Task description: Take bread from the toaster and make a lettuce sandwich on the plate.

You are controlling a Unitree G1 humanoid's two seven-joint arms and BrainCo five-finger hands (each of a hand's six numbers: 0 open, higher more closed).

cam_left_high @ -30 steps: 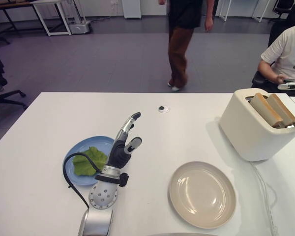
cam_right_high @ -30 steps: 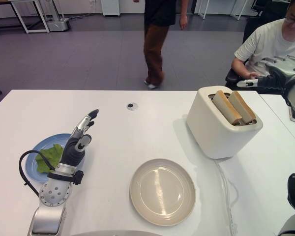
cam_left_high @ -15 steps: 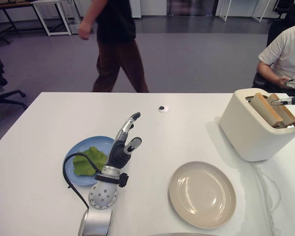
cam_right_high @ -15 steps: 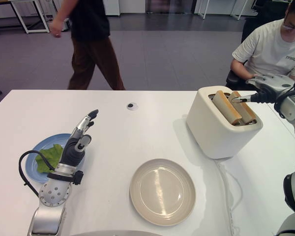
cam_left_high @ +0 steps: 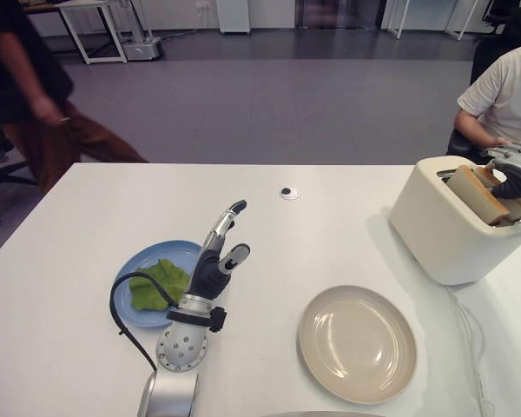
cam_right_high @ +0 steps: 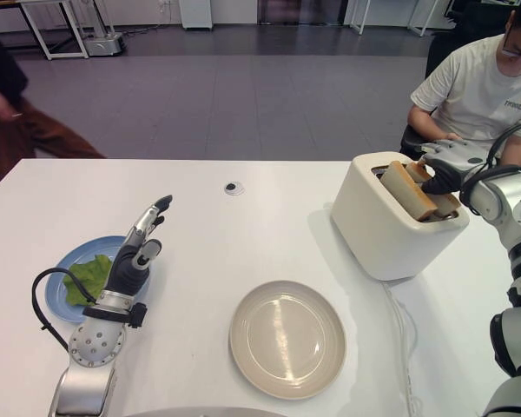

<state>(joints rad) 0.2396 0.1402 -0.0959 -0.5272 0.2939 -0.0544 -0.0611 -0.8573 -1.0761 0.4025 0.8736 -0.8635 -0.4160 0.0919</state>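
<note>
While the beige plate [cam_right_high: 286, 339] sat bare near the table's front edge, the bread-fetching step was under way at the white toaster [cam_right_high: 391, 234], which stood beyond the plate and to its right. Two slices stood up out of its slots. The right hand [cam_right_high: 447, 165] lay across the toaster's top, its fingers curled down onto the upper edge of the rear bread slice [cam_right_high: 441, 202] and, as far as could be seen, gripping it; the slice was not yet lifted. The front bread slice [cam_right_high: 406, 188] leaned beside it, on the side nearer the plate, untouched.

Well to the left of the beige plate, the left hand [cam_right_high: 135, 256] hung above the table with its fingers stretched out and apart, holding nothing. Just beyond it on that side lay the lettuce leaf [cam_right_high: 89, 276] on a blue plate [cam_right_high: 62, 265].

By my judgement the task was still at an early stage. The next move would call for a straight upward pull, so the slice cleared the slot without dragging its neighbour or tipping the toaster, then a carry across and down to the beige plate.
</note>
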